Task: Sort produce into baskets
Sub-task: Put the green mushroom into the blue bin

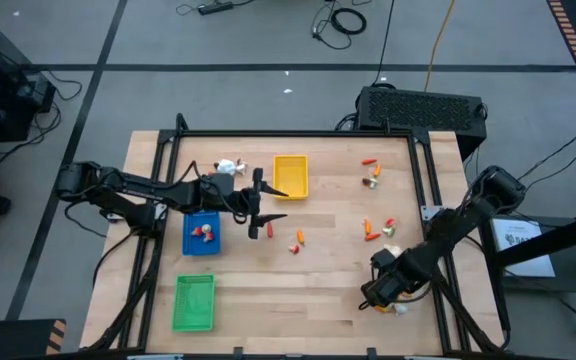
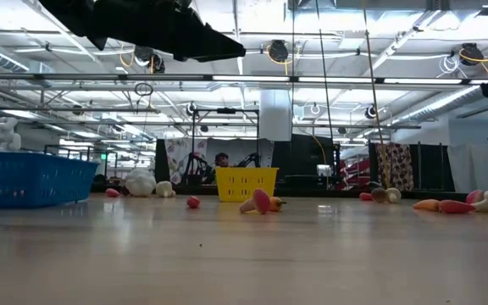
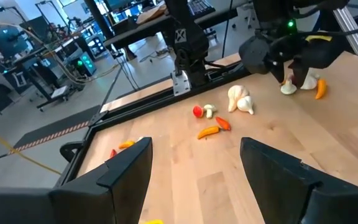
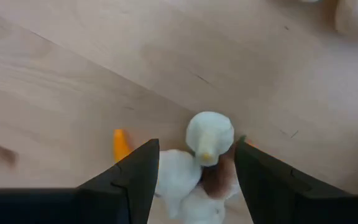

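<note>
My right gripper [image 1: 380, 297] hangs open, pointing down, near the table's near right corner. Its fingers stand on either side of a clump of whitish garlic-like bulbs [image 4: 209, 138], with a slim orange piece [image 4: 122, 144] beside them. My left gripper [image 1: 266, 206] is open and holds nothing, above the table between the blue basket [image 1: 201, 232] and the yellow basket [image 1: 290, 176]. The green basket [image 1: 194, 302] stands near the front left. Small pieces [image 1: 205, 232] lie in the blue basket. Other produce lies loose on the wood: orange and red pieces [image 1: 298, 238], [image 1: 370, 228] and a white bulb [image 1: 230, 166]. My right gripper comes at the bulb clump [image 4: 185, 177] from above, fingers pointing down, one on each side. The bulbs lie on the table. I cannot tell whether either finger touches them.
More produce lies at the far right [image 1: 372, 172] and mid right [image 1: 388, 230]. A black frame rail [image 1: 298, 133] borders the table's far edge, with rails along both sides. Bare wood lies in the near middle [image 1: 288, 300].
</note>
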Robot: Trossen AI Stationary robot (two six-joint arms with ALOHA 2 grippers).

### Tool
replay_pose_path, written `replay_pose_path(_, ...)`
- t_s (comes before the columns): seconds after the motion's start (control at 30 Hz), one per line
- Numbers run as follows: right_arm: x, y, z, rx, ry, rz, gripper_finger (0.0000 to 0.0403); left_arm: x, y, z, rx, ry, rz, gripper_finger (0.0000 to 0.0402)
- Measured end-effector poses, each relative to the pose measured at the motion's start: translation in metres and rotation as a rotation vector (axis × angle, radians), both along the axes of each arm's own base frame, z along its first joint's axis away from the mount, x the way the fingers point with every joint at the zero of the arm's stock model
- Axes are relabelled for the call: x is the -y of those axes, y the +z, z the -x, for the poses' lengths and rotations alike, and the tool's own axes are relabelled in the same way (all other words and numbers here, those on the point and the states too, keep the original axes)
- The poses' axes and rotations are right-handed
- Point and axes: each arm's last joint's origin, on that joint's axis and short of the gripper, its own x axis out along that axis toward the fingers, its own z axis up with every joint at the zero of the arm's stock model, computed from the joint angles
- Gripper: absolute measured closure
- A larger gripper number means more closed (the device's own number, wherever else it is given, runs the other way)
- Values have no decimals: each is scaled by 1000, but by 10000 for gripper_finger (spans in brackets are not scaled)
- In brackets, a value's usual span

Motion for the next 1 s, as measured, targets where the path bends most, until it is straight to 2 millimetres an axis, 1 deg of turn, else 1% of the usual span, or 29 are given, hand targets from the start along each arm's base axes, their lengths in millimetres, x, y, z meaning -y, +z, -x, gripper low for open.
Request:
replay_pose_path(0.27, 0, -3, -1, 1, 31, 4, 241, 0, 0, 0, 0, 0, 1, 151)
replay_pose_path(0.53, 0, -2, 2, -51, 39, -21, 307, 0, 0, 0, -1, 0, 1, 151)
replay_pose_path(0.8, 1, -2, 0, -3, 86, 14, 377, 0, 0, 0, -1, 0, 1, 151)
replay_pose_path(0.93, 0, 0, -2, 18, 121, 12, 396, 0, 0, 0, -1, -4, 3, 151)
replay_pose_path(1.0, -1, 5, -4, 60, 143, 25, 399, 1, 0, 0, -1, -50, 13, 151)
